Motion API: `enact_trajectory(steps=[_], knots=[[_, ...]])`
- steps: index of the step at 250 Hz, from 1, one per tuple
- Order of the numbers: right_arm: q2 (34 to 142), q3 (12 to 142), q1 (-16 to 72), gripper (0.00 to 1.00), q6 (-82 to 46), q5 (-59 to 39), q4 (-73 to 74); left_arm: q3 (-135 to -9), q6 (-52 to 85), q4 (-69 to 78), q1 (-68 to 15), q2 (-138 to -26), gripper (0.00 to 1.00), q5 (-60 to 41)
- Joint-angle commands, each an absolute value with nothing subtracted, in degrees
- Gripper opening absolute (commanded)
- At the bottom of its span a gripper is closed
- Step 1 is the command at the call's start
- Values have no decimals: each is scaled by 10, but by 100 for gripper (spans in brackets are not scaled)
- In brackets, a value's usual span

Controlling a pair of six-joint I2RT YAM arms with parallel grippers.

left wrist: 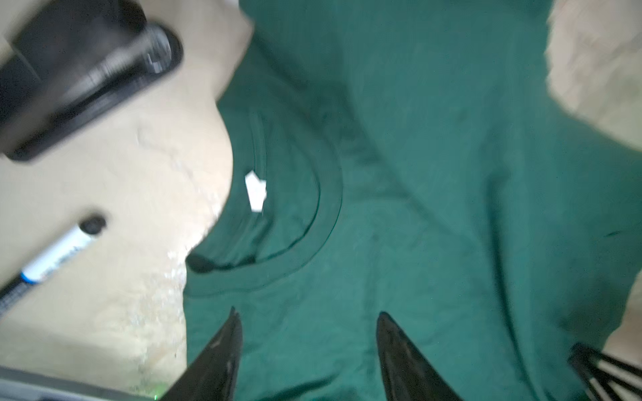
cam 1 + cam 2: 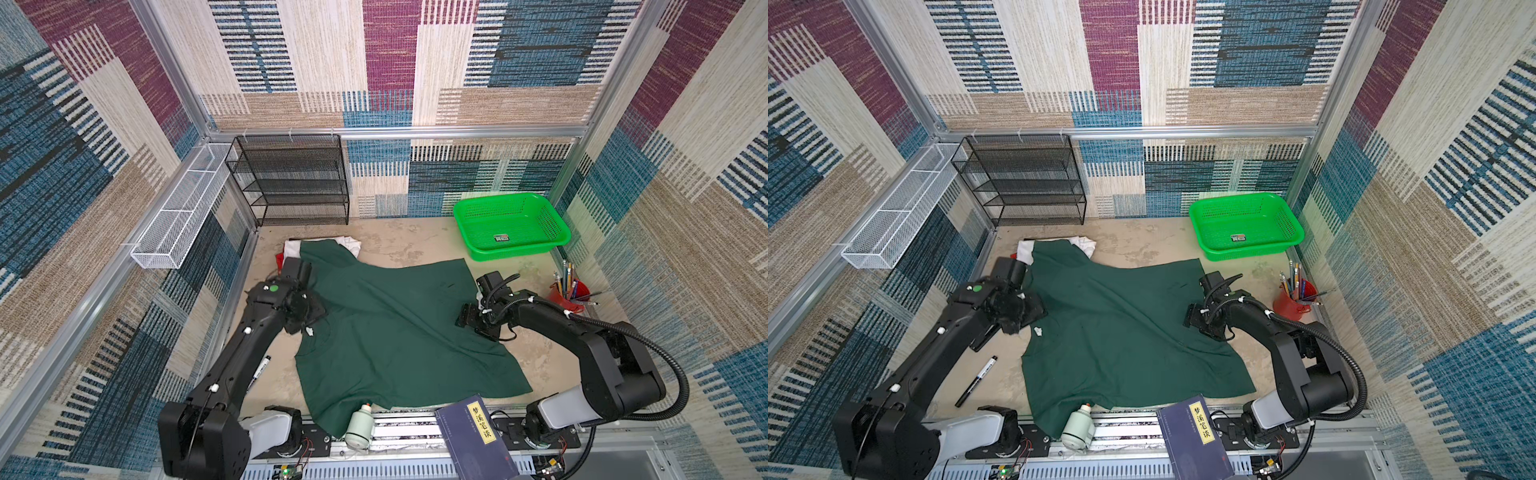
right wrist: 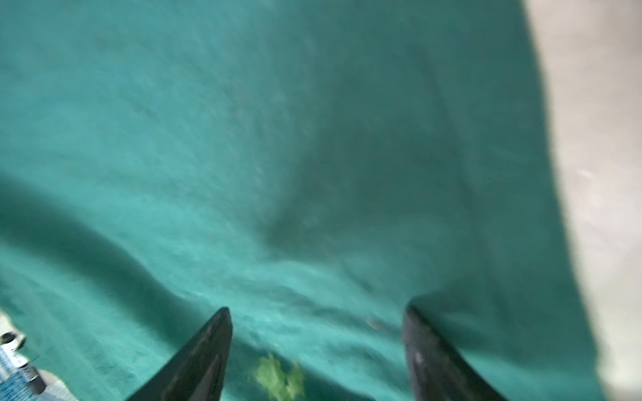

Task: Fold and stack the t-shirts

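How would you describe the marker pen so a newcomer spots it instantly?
Start at the big dark green t-shirt spread mid-table. On the bare tabletop to its left in a top view, beside the left arm, lies the marker. It's black with a white label, lying flat and alone, unlike the pencils standing in the red cup at right.

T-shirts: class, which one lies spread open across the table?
The dark green t-shirt, spread wide with its collar showing; the white t-shirt and red t-shirt show only as small patches under its far corner.
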State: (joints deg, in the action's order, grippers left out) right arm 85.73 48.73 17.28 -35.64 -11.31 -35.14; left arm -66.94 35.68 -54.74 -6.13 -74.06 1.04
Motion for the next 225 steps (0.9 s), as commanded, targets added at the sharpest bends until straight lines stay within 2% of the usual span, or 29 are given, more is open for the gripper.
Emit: enact_trajectory(steps=[1, 38, 90, 142, 225], knots=[[877, 567, 172, 79, -324, -76, -369, -775, 260, -508, 8, -827, 56, -31], [950, 709, 172, 79, -294, -72, -384, -921, 221, -477, 64, -961, 46, -69], [1034, 800, 172, 79, -270, -74, -354, -1009, 224, -418, 98, -1081, 37, -136], [1084, 837, 171, 80, -251, -61, -331, -1021, 218, -347, 98, -1142, 34, -161], [1122, 872, 167, 80, -239, -61, -309, -1095, 221, -332, 98, -1237, 32, -158]])
